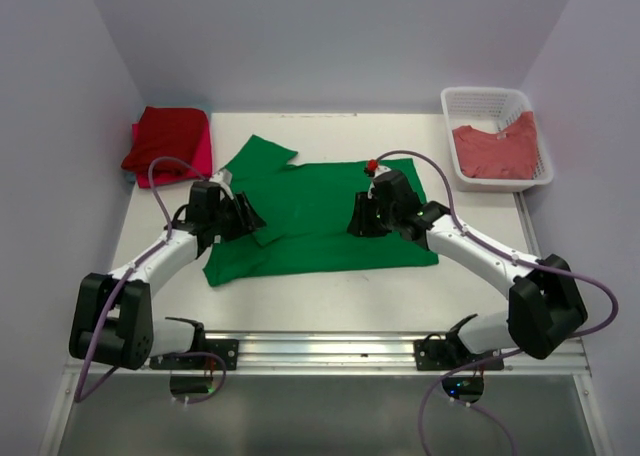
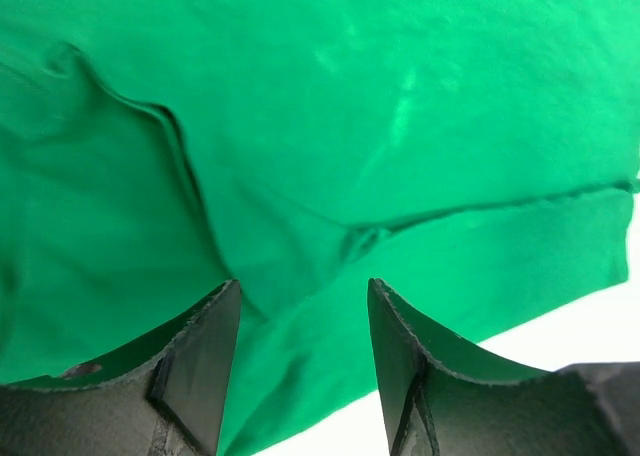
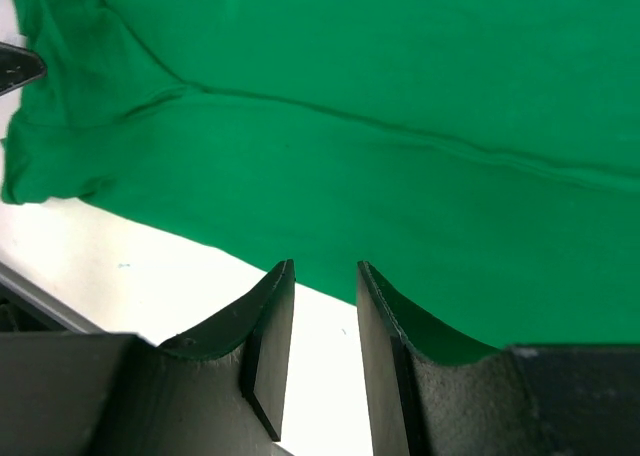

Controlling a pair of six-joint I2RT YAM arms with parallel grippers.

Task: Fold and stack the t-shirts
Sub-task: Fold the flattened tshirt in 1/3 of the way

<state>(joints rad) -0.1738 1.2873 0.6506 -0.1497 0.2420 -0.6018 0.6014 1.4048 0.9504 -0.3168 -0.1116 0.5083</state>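
Bottom of the top view: both arm bases sit on a metal rail (image 1: 320,348). Just beyond it lies a bare strip of the white desk (image 1: 330,296).

Middle of the frame: the bright green t-shirt (image 1: 320,216) lies spread flat on the desk, long side running left to right. One sleeve points toward the upper left. A flap of cloth lies doubled over near its left edge.

Left pincer (image 1: 245,216): low over the shirt's left part, by the doubled flap. In the left wrist view the pincer (image 2: 303,291) stands moderately wide. Its fingers (image 2: 200,356) are well apart and nothing is caught between them. Green cloth (image 2: 400,126) with a seam and a soft crease fills the view beyond, and a sliver of desk (image 2: 560,336) shows at lower right.

Right pincer (image 1: 362,219): low over the shirt's right-centre part. In the right wrist view the pincer (image 3: 325,268) is only narrowly parted and holds nothing. White desk (image 3: 150,276) shows through the gap, and the tips are at the shirt's (image 3: 400,126) hem edge.

Far upper left of the top view: a folded red t-shirt (image 1: 168,134) rests on a pink one (image 1: 200,166) in a stack, apart from the green shirt.

Far upper right: a white lattice basket (image 1: 495,101) holds a crumpled salmon-red t-shirt (image 1: 495,151).
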